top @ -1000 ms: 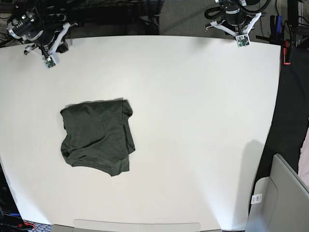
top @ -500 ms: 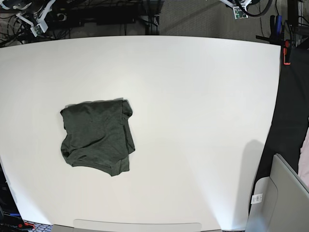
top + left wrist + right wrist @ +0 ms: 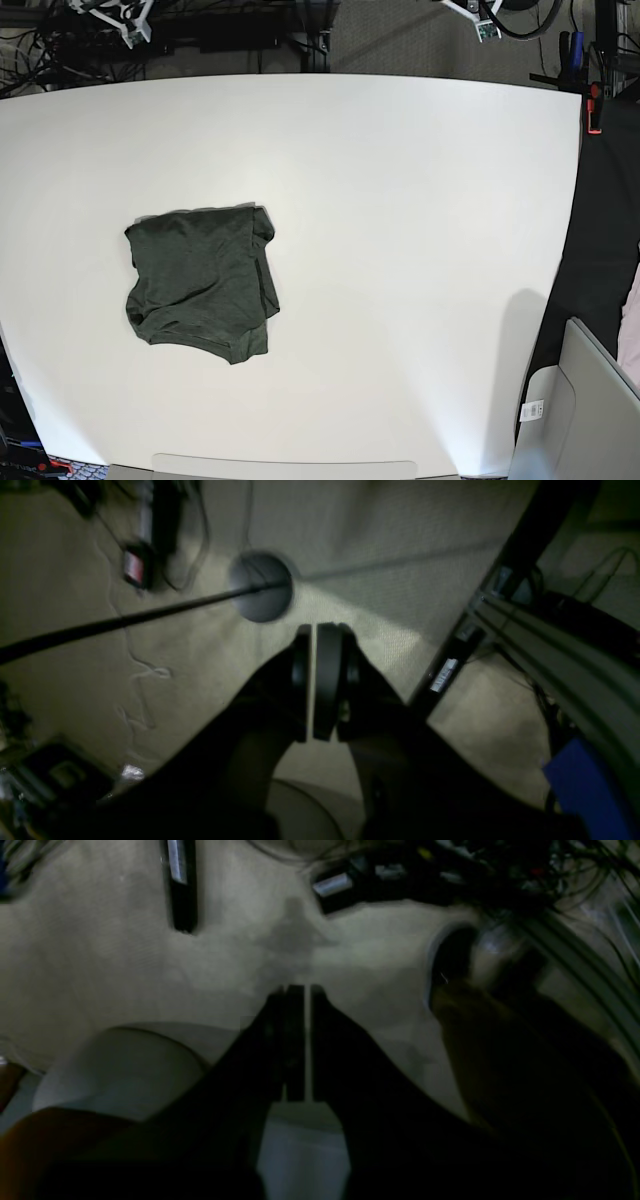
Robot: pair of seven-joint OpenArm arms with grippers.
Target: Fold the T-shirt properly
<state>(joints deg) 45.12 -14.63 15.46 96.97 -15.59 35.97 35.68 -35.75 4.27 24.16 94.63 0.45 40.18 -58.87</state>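
Observation:
The T-shirt (image 3: 200, 282) lies folded into a rough dark olive square on the left part of the white table (image 3: 400, 250), with a bunched edge along its right side. Neither arm is over the table; only small bits show at the top edge of the base view, the right arm (image 3: 125, 12) and the left arm (image 3: 482, 14). In the left wrist view my left gripper (image 3: 312, 630) is shut, pads together, with nothing between them, over carpet floor. My right gripper (image 3: 306, 990) is shut and empty too, also above the floor.
Behind the table are carpet, cables and a round stand base (image 3: 261, 587). A red clamp (image 3: 594, 105) sits by the table's right edge. A grey bin or chair (image 3: 590, 400) stands at the lower right, beyond the table's corner.
Both arms have drawn back from the table's far edge and nearly left the base view. The T-shirt has not moved.

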